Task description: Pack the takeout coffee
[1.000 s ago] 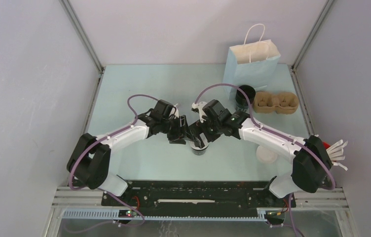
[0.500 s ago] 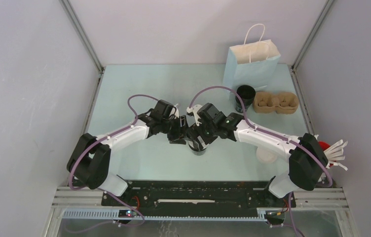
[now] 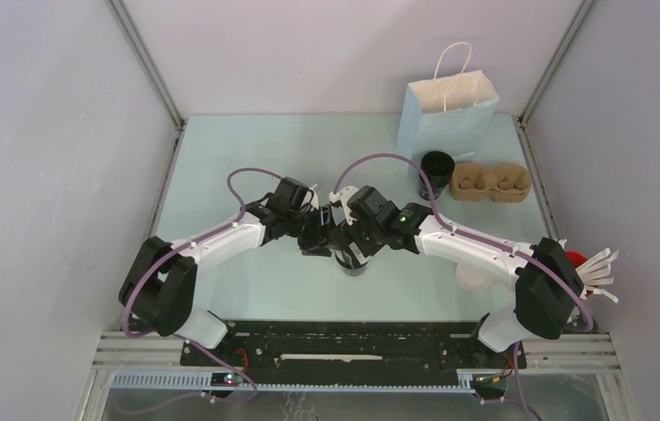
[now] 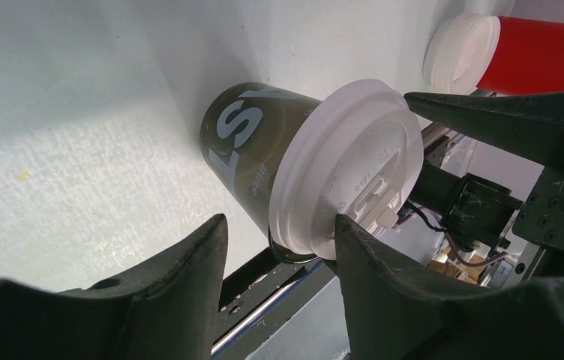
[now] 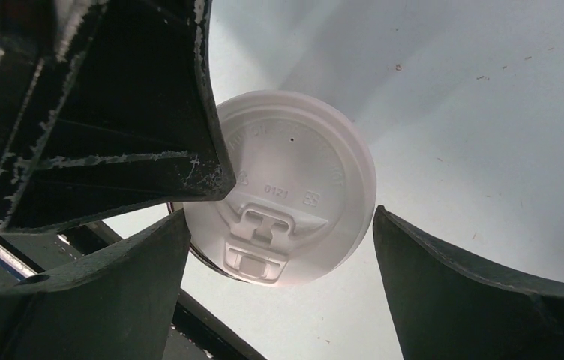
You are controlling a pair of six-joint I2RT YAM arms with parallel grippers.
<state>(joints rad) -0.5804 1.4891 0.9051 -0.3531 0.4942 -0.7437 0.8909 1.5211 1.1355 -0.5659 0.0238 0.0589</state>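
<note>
A dark olive paper cup (image 4: 245, 146) with white lettering stands on the table mid-front, also in the top view (image 3: 355, 263). A white lid (image 4: 346, 165) sits on it, and the cup's dark rim shows under one edge of the lid. My left gripper (image 4: 279, 225) is open beside the cup top, with one finger (image 4: 369, 255) against the lid's rim. My right gripper (image 5: 279, 217) is open above the lid (image 5: 286, 187), its fingers straddling it without touching. In the top view, both grippers, left (image 3: 316, 239) and right (image 3: 350, 246), meet over the cup.
A light blue paper bag (image 3: 449, 114) stands at the back right. A second dark cup (image 3: 436, 171) and a cardboard cup carrier (image 3: 490, 181) stand in front of it. A loose white lid (image 3: 471, 276) lies at front right. A red cup (image 4: 534, 56) lies at the right edge.
My right gripper has barely moved and still sits over the cup's lid. My left gripper and the cup have stayed in place.
</note>
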